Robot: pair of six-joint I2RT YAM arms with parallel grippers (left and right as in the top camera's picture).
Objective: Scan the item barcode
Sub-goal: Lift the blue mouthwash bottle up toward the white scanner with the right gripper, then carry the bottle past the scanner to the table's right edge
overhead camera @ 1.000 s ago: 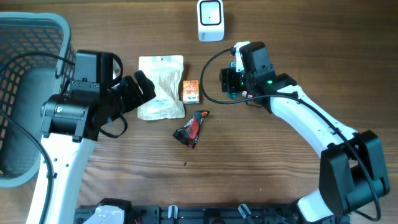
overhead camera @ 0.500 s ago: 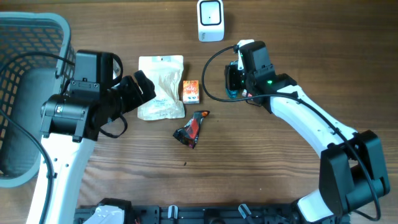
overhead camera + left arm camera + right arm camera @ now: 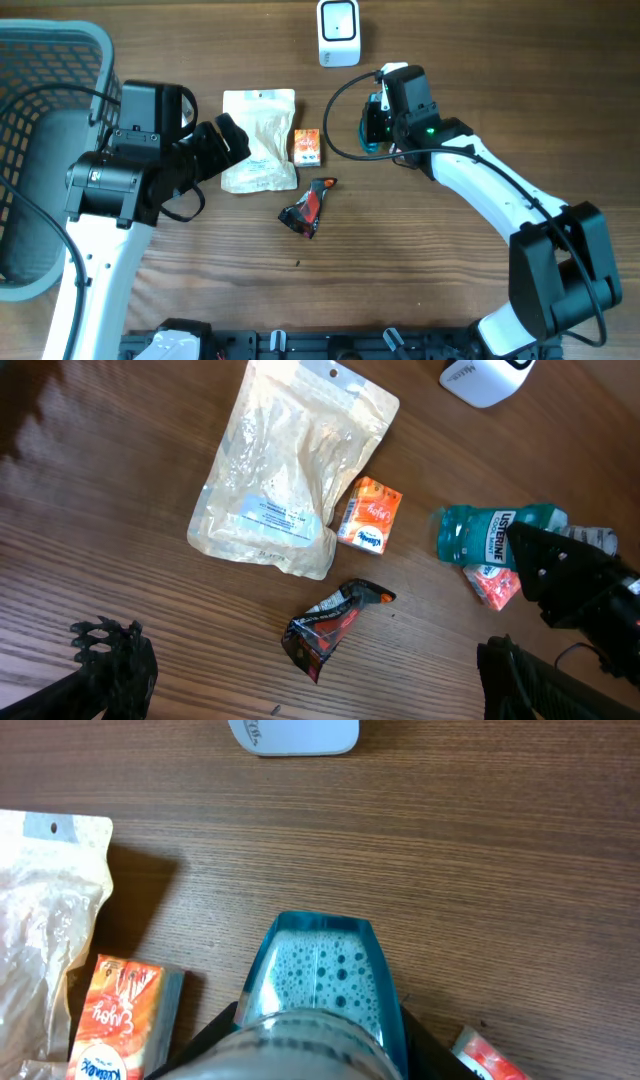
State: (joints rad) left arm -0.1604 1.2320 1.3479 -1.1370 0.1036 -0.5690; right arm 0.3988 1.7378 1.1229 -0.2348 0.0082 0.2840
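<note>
Mouthwash bottle (image 3: 320, 975) is clamped in my right gripper (image 3: 318, 1045), just near of the white scanner (image 3: 293, 734); my left gripper (image 3: 228, 148) stands spread wide, holding nothing.

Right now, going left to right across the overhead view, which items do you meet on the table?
Grey basket → clear pouch → small orange box → white scanner → teal mouthwash bottle. Dark wrapper omitted: it overlaps several.

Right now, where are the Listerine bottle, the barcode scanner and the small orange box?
Listerine bottle (image 3: 497, 538): left wrist view, on its label.
Barcode scanner (image 3: 338, 28): overhead view, on its white front face.
Small orange box (image 3: 307, 146): overhead view, on its top face.
</note>
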